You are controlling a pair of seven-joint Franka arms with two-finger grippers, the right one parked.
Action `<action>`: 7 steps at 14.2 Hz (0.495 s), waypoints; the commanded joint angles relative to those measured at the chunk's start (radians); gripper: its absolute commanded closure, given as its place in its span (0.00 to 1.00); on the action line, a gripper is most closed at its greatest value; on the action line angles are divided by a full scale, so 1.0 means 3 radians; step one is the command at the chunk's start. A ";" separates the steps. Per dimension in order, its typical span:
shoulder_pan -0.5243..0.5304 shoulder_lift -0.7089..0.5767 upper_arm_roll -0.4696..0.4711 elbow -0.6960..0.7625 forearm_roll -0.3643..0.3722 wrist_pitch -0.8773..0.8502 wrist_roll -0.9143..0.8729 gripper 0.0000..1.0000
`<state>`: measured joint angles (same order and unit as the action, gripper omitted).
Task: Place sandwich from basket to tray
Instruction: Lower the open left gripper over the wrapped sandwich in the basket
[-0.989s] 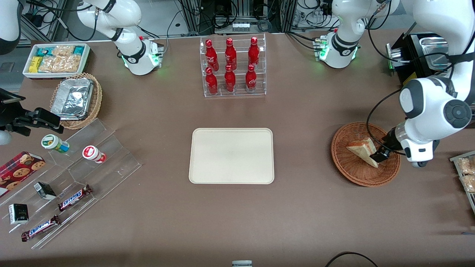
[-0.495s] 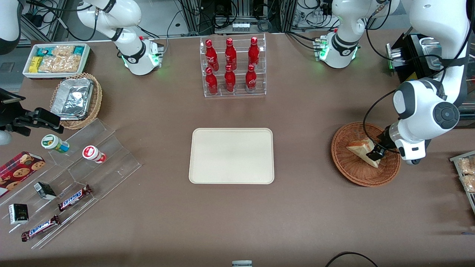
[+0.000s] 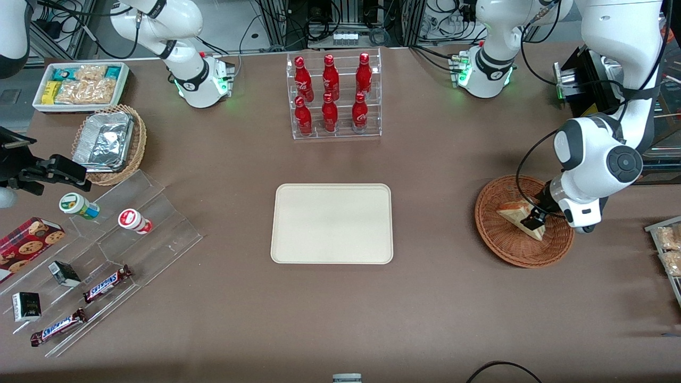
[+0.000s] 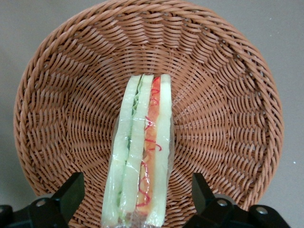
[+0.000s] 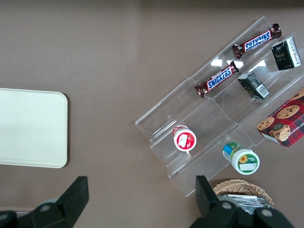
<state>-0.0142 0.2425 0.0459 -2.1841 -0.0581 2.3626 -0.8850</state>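
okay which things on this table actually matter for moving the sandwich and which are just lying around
Part of the job:
sandwich, lying in the basket
tray, bare
hand, open, fingers either side of the sandwich

Lying about:
cola bottles
Snickers bars
cookie box
foil containers
snack bin

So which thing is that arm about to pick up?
Find the round reddish-brown wicker basket at the working arm's end of the table. In it lies the sandwich, the gripper over it with fingers open on either side. It is the basket's only item.
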 commanded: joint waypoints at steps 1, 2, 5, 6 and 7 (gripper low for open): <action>-0.0019 0.0015 0.0005 -0.0047 -0.0001 0.0060 -0.0062 0.00; -0.0019 0.0020 0.0005 -0.0057 -0.0001 0.0060 -0.0062 0.00; -0.0024 0.0025 0.0000 -0.0072 -0.0001 0.0035 -0.0062 0.00; -0.0029 0.0025 0.0000 -0.0072 -0.0001 0.0025 -0.0062 0.00; -0.0029 0.0035 0.0000 -0.0078 -0.0001 0.0019 -0.0062 0.00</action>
<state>-0.0156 0.2540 0.0455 -2.1966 -0.0581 2.3619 -0.8852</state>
